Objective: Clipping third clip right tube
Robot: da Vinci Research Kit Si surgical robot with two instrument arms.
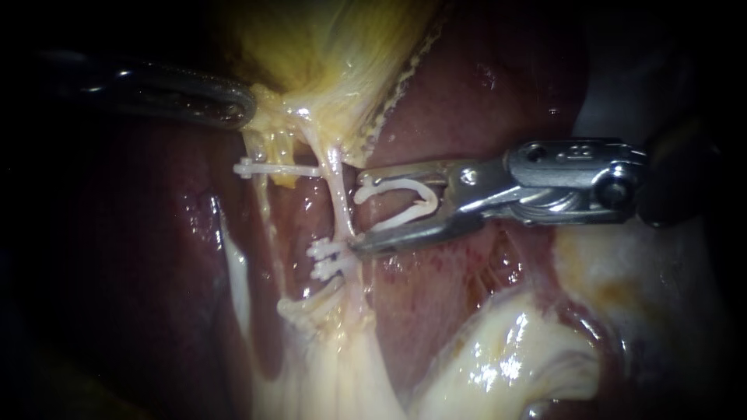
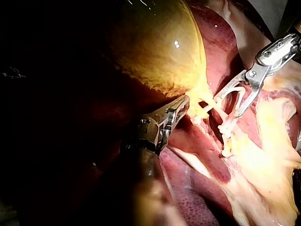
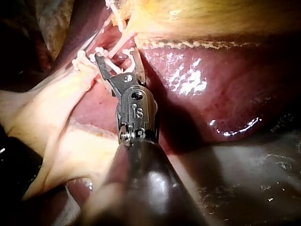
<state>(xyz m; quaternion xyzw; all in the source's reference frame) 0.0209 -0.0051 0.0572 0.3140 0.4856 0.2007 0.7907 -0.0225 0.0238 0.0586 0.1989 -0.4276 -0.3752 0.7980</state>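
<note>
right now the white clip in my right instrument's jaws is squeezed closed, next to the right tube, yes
Not closed. The endoscope view shows the white clip gaping open, held between the wide-apart jaws of the right instrument, next to the right tube.

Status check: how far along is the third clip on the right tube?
Done: two clips already sit on the right tube. In hand: my left instrument grips the gallbladder; my right instrument carries an open clip, its mouth at the tube above them. Remaining: seat it across the tube and close it.
</note>
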